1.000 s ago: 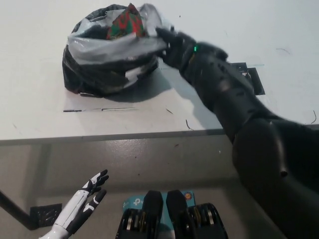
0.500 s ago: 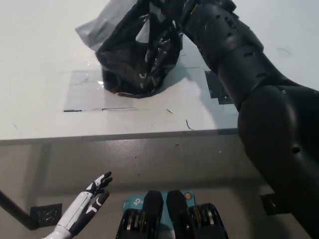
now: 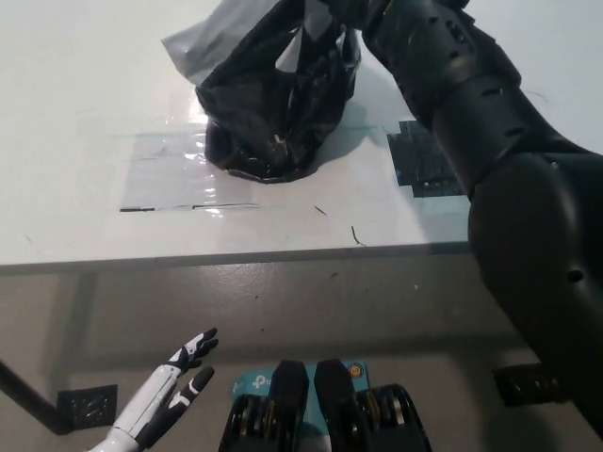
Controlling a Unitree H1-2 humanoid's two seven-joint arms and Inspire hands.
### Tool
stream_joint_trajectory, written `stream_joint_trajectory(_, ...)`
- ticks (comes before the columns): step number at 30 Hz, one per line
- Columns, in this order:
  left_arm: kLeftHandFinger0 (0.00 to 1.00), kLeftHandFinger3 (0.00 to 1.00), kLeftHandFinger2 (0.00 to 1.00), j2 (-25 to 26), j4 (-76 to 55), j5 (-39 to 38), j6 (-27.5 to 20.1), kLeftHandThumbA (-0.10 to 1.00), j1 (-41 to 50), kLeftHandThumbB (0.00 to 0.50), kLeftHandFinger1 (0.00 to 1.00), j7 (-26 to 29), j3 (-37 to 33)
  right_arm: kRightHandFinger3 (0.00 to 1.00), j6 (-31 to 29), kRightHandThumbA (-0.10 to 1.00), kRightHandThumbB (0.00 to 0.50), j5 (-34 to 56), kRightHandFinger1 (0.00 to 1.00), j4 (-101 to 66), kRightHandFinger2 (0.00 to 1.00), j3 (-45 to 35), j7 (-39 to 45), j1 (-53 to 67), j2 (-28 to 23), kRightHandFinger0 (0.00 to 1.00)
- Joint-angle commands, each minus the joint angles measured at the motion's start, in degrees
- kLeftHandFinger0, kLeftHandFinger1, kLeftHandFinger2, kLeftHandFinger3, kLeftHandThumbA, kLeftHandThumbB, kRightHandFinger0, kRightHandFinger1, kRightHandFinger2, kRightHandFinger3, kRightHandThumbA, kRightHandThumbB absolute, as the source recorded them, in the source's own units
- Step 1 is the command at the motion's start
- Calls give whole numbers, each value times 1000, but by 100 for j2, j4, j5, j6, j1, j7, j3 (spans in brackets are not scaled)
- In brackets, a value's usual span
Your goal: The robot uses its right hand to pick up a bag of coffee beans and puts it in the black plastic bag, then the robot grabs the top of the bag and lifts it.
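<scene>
- Head view: black plastic bag (image 3: pixel 278 104) gathered at its top and hanging stretched and upright over the white desk (image 3: pixel 85 113), near the desk's far middle.
- Bottom of the bag down at the desk surface; impossible to tell whether touching or just clear of it.
- Grey flap of the bag's plastic sticking out toward the upper left of the bag.
- Right hand (image 3: pixel 344 11) at the bag's top, at the picture's upper edge, closed on the gathered plastic; mostly cut off by the frame.
- Coffee beans not visible; bag closed up around whatever is inside.
- Clear shiny tape strip (image 3: pixel 165 155) on the desk just left of the bag; black tape patch (image 3: pixel 424 160) on the desk right of the bag, partly under the arm.
- Left hand (image 3: pixel 174 386) well below the desk's near edge, resting low, fingers spread and holding nothing.
</scene>
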Motion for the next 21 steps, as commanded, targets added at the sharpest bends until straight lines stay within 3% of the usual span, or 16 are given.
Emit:
stream_joint_trajectory(1,1000,1000,1000,115,-75,89,-242,1000,-37,296,1000,-3,-34,1000,-85,-100,91,67,252,-386,766,111,122,-895,-273,0)
stream_joint_trajectory(4,1000,1000,1000,127,-129,97,-157,1000,-12,259,1000,-32,-45,1000,-78,-100,87,165,233,-474,819,67,249,-1171,-354,0)
stream_joint_trajectory(7,1000,1000,1000,129,-141,134,-190,1000,18,261,1000,-28,-72,1000,4,-100,91,223,246,-563,848,42,368,-1370,-410,0)
stream_joint_trajectory(12,1000,1000,1000,113,-155,132,-198,1000,102,255,1000,-34,-125,1000,469,-100,45,631,209,-982,814,-275,362,-1724,-421,0)
stream_joint_trajectory(15,1000,1000,1000,107,-214,155,-184,1000,185,253,1000,-20,-145,1000,655,-100,43,806,199,-1237,799,-419,314,-1819,-380,0)
stream_joint_trajectory(17,1000,1000,1000,96,-268,150,-186,1000,309,249,1000,-29,-175,1000,946,-100,46,969,203,-1707,788,-512,204,-1869,-275,0)
stream_joint_trajectory(18,1000,1000,1000,92,-252,151,-194,1000,315,250,1000,-26,-180,1000,980,-100,100,982,191,-1767,738,-516,191,-1864,-259,0)
stream_joint_trajectory(19,1000,1000,1000,86,-234,151,-201,1000,318,250,1000,-22,-183,1000,1021,-100,100,991,191,-1836,738,-521,173,-1850,-242,0)
stream_joint_trajectory(21,1000,1000,1000,85,-194,196,-266,1000,344,257,1000,5,-200,1000,1288,-100,51,1084,207,-2224,777,-536,58,-1889,-143,0)
